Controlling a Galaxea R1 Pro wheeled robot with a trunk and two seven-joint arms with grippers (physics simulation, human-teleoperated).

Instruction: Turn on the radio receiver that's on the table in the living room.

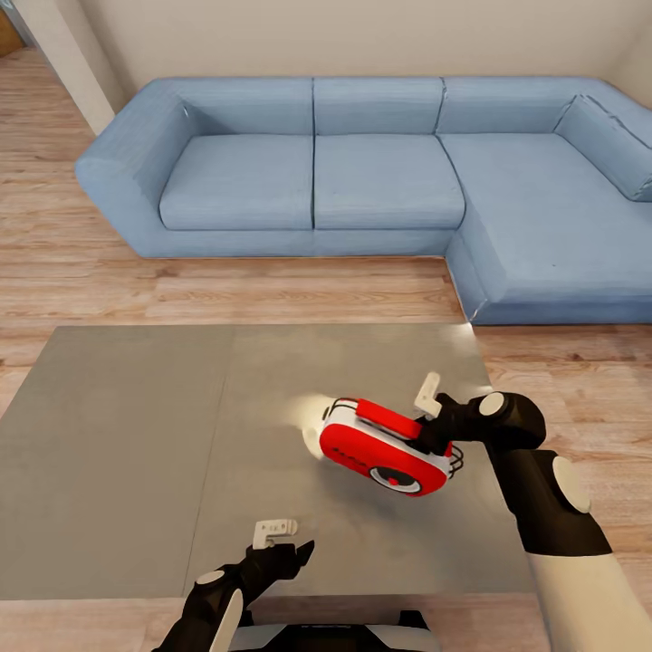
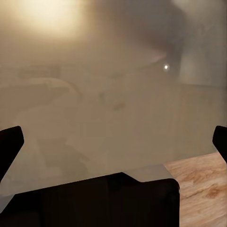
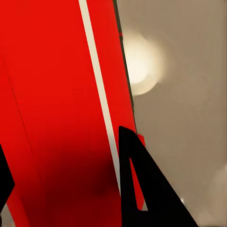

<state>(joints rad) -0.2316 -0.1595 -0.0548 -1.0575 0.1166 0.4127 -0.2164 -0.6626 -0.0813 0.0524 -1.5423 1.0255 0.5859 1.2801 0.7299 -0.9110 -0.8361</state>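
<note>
The radio receiver (image 1: 385, 446) is held by the right pincer above the grey worktop (image 1: 118, 453) toward its right side, tipped with its dial face turned up and toward the robot, its long axis running from far-left to near-right. The right pincer (image 1: 436, 418) is at its upper right end by the red handle, one dark finger (image 3: 142, 189) lying against the red casing. The left pincer (image 1: 281, 539) hovers open over the worktop's near edge, clearly farther off, with the blue sofa (image 1: 380, 181) beyond
</note>
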